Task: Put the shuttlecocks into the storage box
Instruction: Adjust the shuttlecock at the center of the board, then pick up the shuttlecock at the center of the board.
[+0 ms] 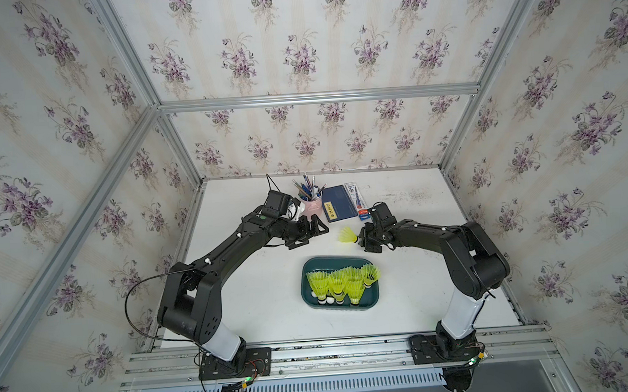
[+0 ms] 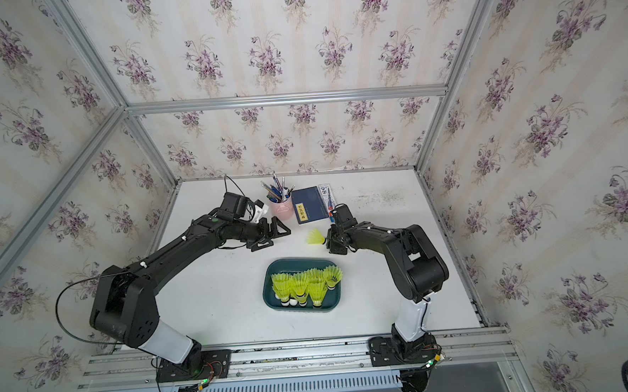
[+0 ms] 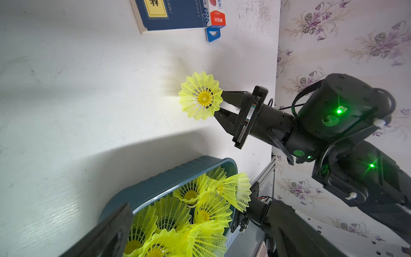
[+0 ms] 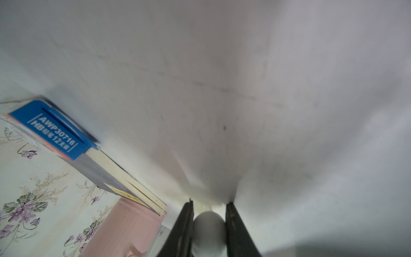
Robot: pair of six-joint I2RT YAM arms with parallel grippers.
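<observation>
Shuttlecocks (image 1: 341,286) are seen crowded into the storage box (image 1: 330,262), stood tips down with skirts flaring upward. One more shuttlecock (image 1: 346,235) is pinched by its white tip between the narrow jaws of the right gripper (image 1: 360,240), just past the box's far rim, skirt pointed at the left gripper (image 1: 312,235). That one is poised beyond the same rim, jaws spread wide, nothing held.
</observation>
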